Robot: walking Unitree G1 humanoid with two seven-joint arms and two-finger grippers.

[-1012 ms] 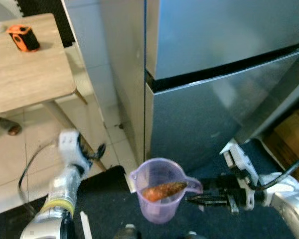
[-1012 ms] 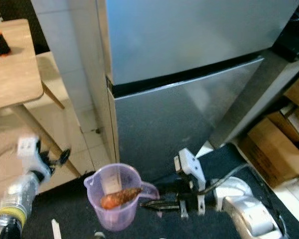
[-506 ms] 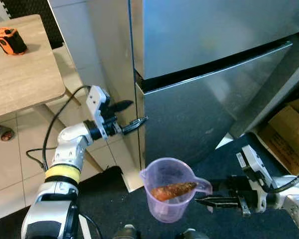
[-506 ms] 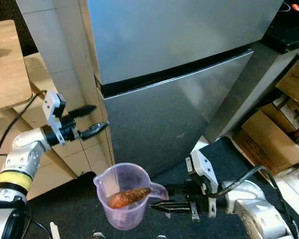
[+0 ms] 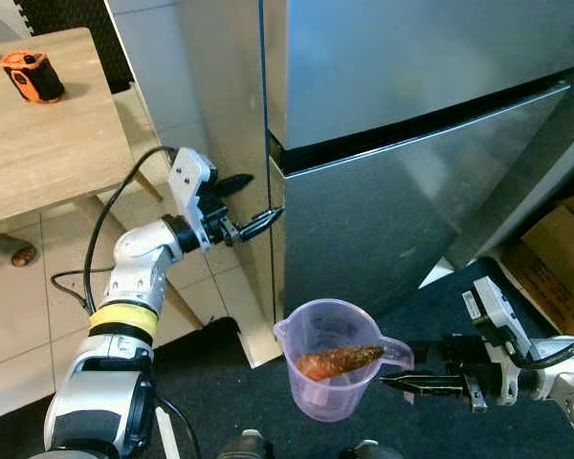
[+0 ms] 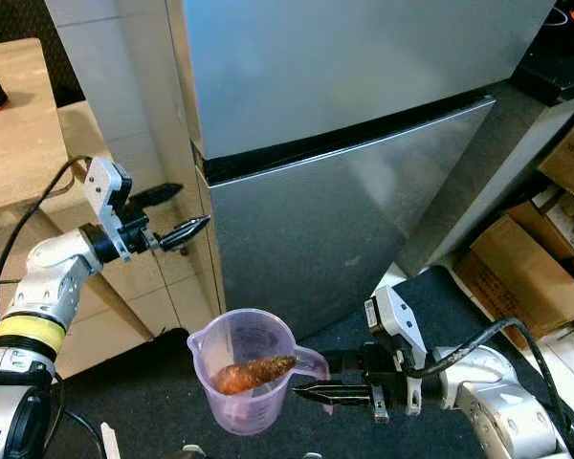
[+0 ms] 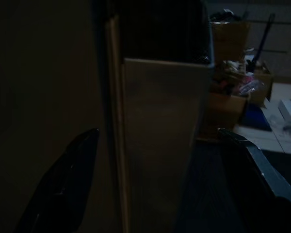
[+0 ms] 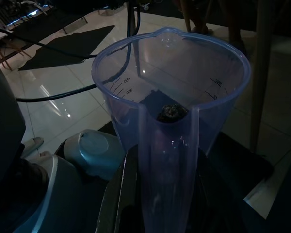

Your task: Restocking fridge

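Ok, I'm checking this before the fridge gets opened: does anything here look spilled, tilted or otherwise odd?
Nothing spilled. The purple measuring jug is upright, held by its handle in the right gripper, and the carrot lies slanted inside it. The left gripper, fingers open, is at the closed fridge door edge.

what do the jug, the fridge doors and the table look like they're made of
Jug: likely clear plastic with a purple tint; the carrot shows through its wall, and printed measuring marks are visible.
Fridge doors: probably brushed steel or a steel-look coating; grey, with a soft sheen and blurred reflections.
Table: pale wood or wood-look laminate; grain lines, matte.
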